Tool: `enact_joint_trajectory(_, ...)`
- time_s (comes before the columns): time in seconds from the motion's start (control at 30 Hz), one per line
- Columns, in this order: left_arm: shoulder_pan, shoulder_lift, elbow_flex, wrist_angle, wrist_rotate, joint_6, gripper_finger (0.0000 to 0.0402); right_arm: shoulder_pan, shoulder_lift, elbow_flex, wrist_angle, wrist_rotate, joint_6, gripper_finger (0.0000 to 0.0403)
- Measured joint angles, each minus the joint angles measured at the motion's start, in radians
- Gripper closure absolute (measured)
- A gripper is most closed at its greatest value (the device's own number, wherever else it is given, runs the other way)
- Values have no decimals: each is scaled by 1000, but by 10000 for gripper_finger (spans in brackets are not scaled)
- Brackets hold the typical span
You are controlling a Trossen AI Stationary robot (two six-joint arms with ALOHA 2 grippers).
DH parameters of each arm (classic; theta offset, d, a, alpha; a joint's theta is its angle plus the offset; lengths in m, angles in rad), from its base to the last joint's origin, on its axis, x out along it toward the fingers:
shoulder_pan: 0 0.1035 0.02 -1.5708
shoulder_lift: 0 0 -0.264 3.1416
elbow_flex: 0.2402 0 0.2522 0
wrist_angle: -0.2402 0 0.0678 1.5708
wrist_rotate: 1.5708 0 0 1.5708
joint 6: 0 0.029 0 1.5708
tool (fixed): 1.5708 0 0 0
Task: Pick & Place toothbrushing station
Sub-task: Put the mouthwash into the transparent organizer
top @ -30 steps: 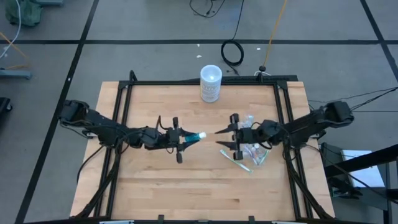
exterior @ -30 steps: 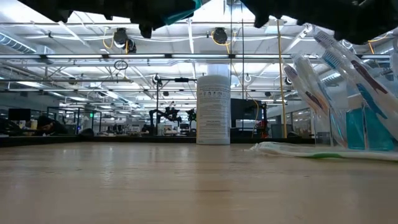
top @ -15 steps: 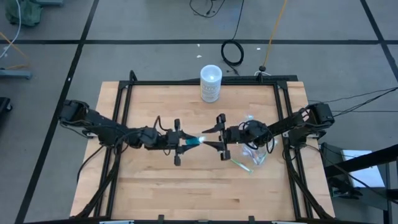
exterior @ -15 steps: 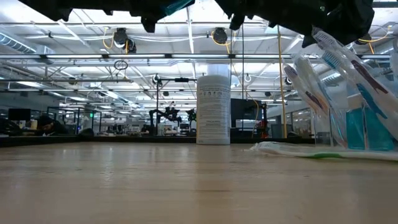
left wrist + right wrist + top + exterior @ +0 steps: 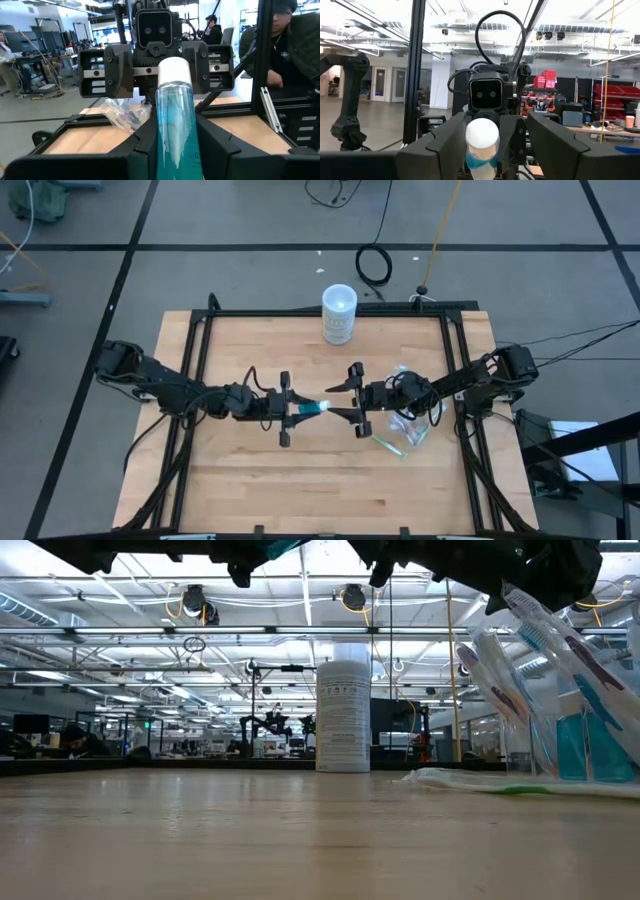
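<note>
My left gripper is shut on a small teal tube with a white cap, held above the table's middle. My right gripper is open and faces it from the right. In the right wrist view its fingers stand on either side of the cap; I cannot tell whether they touch it. The clear cup with toothbrushes and teal tubes stands behind my right gripper. One toothbrush lies flat on the table beside the cup. My left gripper pinches the tube's body between its two fingers, back from the cap. The fingers lie level, coming from the table's left, along the tube. The tube sticks out past them, cap toward the table's right, lifted clear of the table.
A frosted cylindrical container with a white lid stands at the table's far edge, near the middle. The black frame rails run along the table's left, right and far sides. A person sits beyond the table's right side.
My right gripper has gone from over the cup toward the table's left, up to the cap end of the tube, staying open. My left gripper has kept its hold on the tube.
</note>
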Motion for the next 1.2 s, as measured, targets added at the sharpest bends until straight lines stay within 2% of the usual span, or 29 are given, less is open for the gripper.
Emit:
enact_joint_trajectory(0.33,20,1,0,23,-5,3,298,2,1,23,-55,-3,21,190)
enact_joint_trajectory(0.5,21,1,0,33,28,4,298,2,1,46,-102,-4,23,191)
enact_joint_trajectory(0.73,21,1,1,56,46,4,298,2,1,66,-147,-5,18,241)
enact_joint_trajectory(0.9,20,19,1,55,56,5,298,2,1,66,-92,-85,20,274)
enact_joint_trajectory(1.2,25,46,1,111,56,3,298,2,0,66,-97,-100,18,274)
